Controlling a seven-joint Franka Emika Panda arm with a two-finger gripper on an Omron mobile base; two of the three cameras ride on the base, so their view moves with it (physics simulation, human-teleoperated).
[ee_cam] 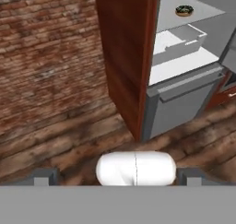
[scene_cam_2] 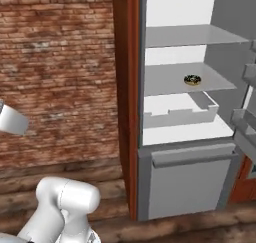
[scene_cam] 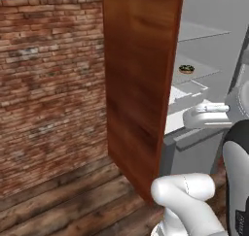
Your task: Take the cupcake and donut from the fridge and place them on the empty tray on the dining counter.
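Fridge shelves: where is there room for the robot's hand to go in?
The tall grey steel fridge stands open. The top shelf is bare. The middle shelf has space left of the small chocolate-glazed ring donut. The white drawer crowds the space below.

donut (scene_cam_2: 192, 79) | dark-glazed ring | flat on fridge (scene_cam_2: 190, 117) middle shelf

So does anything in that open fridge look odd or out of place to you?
Nothing is spilled or broken. The one odd sight: the fridge is nearly bare, with a lone donut lying unwrapped on a middle shelf, directly on the shelf surface. The drawer below looks empty and sits straight.
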